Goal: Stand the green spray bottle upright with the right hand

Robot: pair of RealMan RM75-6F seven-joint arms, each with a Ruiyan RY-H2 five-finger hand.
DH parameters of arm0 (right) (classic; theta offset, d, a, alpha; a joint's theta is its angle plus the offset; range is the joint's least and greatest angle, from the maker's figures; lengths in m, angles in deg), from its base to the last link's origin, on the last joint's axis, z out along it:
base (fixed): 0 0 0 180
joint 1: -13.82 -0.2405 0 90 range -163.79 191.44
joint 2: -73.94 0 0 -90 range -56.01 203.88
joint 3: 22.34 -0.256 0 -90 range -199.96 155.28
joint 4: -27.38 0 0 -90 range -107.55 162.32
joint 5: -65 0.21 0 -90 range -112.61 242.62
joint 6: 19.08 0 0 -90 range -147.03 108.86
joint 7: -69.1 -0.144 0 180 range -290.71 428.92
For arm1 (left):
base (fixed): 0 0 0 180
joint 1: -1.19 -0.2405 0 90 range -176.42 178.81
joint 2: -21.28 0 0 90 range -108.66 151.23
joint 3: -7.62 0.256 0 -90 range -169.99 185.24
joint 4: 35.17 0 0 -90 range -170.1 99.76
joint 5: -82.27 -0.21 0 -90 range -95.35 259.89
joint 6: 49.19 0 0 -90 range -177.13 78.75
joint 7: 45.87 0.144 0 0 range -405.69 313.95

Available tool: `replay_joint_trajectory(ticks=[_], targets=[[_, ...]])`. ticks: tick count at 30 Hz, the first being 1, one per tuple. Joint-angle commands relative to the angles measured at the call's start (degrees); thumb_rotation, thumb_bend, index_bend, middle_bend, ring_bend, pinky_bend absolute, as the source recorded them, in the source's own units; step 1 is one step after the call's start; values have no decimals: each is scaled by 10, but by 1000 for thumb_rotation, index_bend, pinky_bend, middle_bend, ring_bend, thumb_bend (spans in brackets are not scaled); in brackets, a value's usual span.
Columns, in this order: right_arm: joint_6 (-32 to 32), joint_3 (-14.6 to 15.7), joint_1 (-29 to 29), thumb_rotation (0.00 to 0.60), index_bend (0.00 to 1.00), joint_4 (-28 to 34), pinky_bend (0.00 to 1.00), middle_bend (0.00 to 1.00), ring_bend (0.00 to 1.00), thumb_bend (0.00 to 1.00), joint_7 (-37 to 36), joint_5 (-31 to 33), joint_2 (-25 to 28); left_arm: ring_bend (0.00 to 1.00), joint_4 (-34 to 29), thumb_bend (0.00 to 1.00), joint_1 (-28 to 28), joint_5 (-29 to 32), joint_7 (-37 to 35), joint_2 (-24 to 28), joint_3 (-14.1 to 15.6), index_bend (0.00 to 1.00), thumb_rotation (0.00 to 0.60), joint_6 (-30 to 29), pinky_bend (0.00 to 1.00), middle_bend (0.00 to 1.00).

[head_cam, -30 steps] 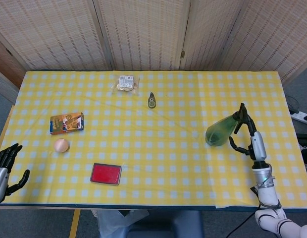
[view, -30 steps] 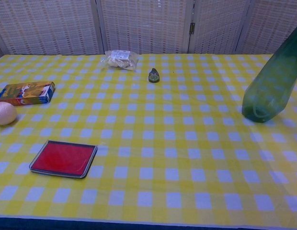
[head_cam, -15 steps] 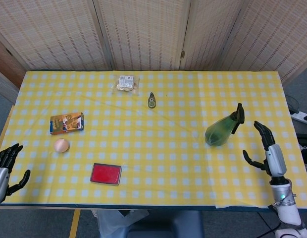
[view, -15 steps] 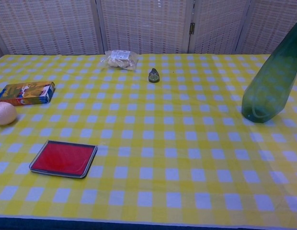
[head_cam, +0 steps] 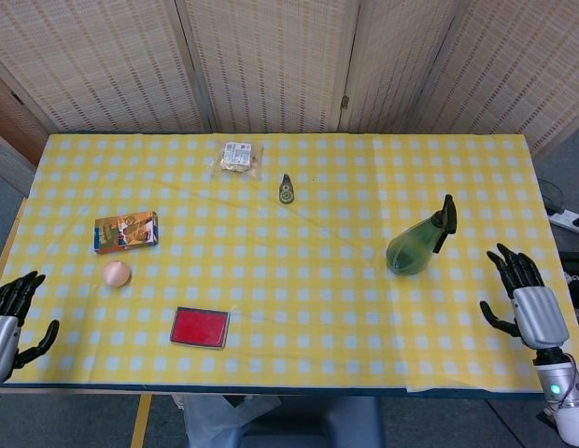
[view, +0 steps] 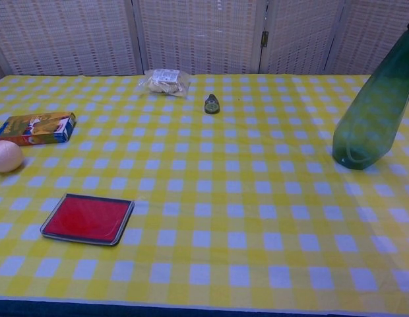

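Observation:
The green spray bottle (head_cam: 418, 244) stands upright on the yellow checked table (head_cam: 299, 308), right of centre, its black nozzle on top. In the chest view the green spray bottle (view: 376, 109) rises at the right edge, free of any hand. My right hand (head_cam: 525, 299) hovers by the table's right front corner, fingers spread, well apart from the bottle and holding nothing. My left hand (head_cam: 9, 317) hangs off the left front corner, fingers apart and empty. Neither hand shows in the chest view.
A red flat case (head_cam: 200, 327) lies front left, with a pale egg-like ball (head_cam: 116, 273) and a colourful box (head_cam: 126, 231) behind it. A wrapped snack (head_cam: 238, 156) and a small dark correction-tape dispenser lie at the back centre. A woven screen stands behind.
My right hand has let go of the bottle and drawn back to the right front corner. The bottle stays standing where it was. The left hand has barely moved.

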Motion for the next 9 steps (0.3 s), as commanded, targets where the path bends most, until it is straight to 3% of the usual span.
replay_joint_trajectory(ticks=[1,9], targets=[[-34,15,33,600,0,176,0,0,0,406,238,70,77,103,-2,417,-1,-2,6,-1,1,0,51,-3,124,91],[-26,11,42,600,0,204,0,0,0,407,241,59,89,103,-8,418,-4,3,24,-3,1,0,48,-3,124,91]])
